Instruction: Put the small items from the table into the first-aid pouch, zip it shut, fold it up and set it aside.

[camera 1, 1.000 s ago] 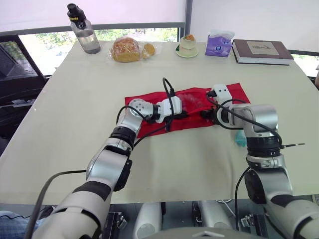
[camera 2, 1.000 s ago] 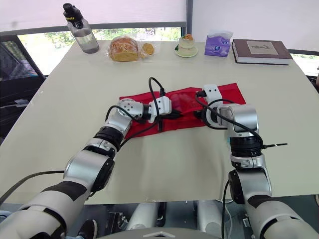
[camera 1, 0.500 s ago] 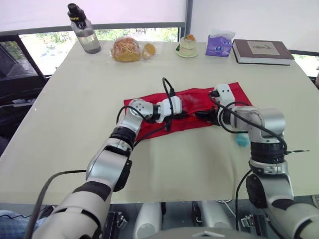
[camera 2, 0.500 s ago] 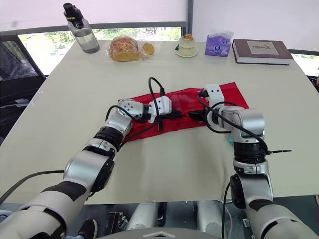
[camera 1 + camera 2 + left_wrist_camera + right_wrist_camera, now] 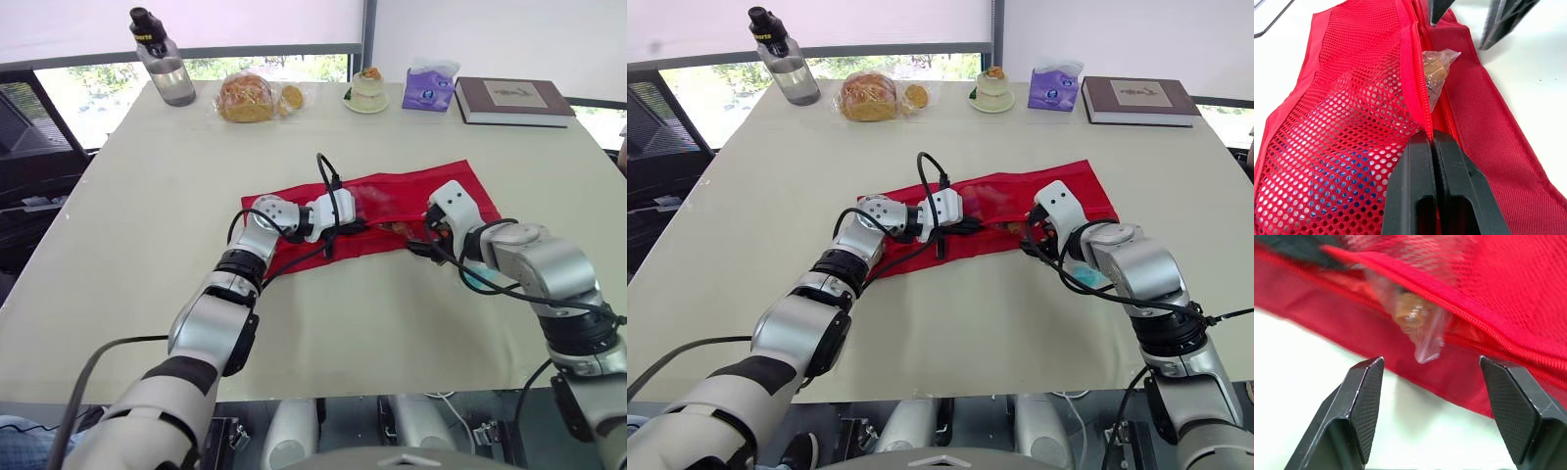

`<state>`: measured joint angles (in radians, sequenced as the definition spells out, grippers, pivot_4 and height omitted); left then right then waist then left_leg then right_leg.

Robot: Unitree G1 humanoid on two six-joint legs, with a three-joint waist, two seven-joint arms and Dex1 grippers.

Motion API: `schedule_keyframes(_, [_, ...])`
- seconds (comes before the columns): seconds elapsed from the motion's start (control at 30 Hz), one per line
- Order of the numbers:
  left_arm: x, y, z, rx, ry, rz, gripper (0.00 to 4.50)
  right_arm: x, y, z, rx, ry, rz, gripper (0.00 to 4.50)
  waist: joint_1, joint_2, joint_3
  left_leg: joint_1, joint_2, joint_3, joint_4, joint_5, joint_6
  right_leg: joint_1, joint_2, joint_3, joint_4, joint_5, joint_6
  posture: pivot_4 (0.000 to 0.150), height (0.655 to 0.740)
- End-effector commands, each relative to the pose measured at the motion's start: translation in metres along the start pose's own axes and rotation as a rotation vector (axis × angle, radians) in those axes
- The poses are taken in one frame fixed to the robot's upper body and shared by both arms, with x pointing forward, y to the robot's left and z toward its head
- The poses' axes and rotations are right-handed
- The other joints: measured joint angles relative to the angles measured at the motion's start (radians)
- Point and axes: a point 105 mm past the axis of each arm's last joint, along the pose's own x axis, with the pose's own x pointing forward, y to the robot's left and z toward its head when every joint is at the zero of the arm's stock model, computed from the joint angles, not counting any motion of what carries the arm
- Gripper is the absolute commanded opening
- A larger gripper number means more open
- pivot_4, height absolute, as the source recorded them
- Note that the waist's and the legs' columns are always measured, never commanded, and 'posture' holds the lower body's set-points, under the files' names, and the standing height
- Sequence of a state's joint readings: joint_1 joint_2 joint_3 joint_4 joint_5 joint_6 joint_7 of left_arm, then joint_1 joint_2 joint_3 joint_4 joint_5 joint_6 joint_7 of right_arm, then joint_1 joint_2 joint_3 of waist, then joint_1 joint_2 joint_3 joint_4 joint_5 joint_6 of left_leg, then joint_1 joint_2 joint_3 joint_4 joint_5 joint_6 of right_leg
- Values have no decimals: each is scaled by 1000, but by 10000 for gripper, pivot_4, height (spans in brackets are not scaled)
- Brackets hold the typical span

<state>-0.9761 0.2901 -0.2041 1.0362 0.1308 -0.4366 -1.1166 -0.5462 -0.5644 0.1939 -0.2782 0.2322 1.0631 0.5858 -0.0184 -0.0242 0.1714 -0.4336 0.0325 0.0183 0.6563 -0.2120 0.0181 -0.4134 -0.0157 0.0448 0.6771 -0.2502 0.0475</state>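
The red first-aid pouch (image 5: 397, 193) lies flat mid-table, its mesh side (image 5: 1352, 122) up. My left gripper (image 5: 1431, 139) is shut on the mesh edge by the zipper, holding the mouth apart. A small clear packet (image 5: 1415, 318) with something brown inside pokes out of that opening, also seen as the packet (image 5: 1436, 73) in the left wrist view. My right gripper (image 5: 1432, 364) stands open just in front of the packet, touching nothing, and shows as the right gripper (image 5: 416, 243) at the pouch's near edge. A small teal item (image 5: 473, 279) lies on the table beside my right forearm, partly hidden.
Along the far edge stand a water bottle (image 5: 162, 64), bagged bread (image 5: 247, 96), a small dessert cup (image 5: 369, 90), a purple tissue pack (image 5: 429, 86) and a book (image 5: 514, 100). Bare tabletop (image 5: 147, 215) spreads left of the pouch and in front of it.
My right gripper has drawn back from the pouch mouth toward the near right, and the forearm has swung outward. The packet stays in the opening. The left gripper has held its grip.
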Motion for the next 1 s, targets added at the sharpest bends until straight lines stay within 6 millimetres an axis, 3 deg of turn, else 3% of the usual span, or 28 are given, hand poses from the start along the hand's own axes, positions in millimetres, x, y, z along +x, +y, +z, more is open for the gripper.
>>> schedule_keyframes(0.03, [-2, 7, 7, 7, -22, 19, 0, 2, 4, 7, -72, -60, 6, 14972, -1, 0, 0, 0, 0, 0, 0, 0, 0, 0, 0, 0, 0, 0, 0, 1500, 7400])
schedule_keyframes(0.13, [-1, 6, 7, 7, -26, 19, 0, 12, 5, 4, -74, -69, -9, 2571, -1, 0, 0, 1, 0, 0, 0, 0, 0, 0, 1, 0, 0, 0, 0, 1500, 7400])
schedule_keyframes(0.17, [-1, 6, 8, 9, -27, 24, 0, 14, 5, 3, -69, -74, -17, 375, 0, 0, 0, 1, 0, 0, 0, 0, 0, 0, 1, 0, 1, 0, 0, 1500, 7400])
schedule_keyframes(0.43, [0, 5, 9, 11, -39, 24, 0, 32, -1, 10, -37, -137, -84, 375, 2, 0, 0, 0, 0, 0, 0, 0, 0, 0, 0, 0, 0, 0, 0, 1500, 7400])
schedule_keyframes(0.63, [1, 1, 10, 20, -50, 4, 0, 45, -7, 29, -29, -229, -132, 375, 0, 0, 0, 1, 0, 1, 0, 0, 0, 0, 1, 1, 1, 0, 0, 1500, 7400])
schedule_keyframes(1.0, [-2, -3, 6, 17, -48, -8, 0, 54, -5, 47, -10, -345, -172, 375, -2, 0, 0, 1, 1, 1, 0, 0, 0, 0, 1, 1, 1, 0, 0, 1500, 7400])
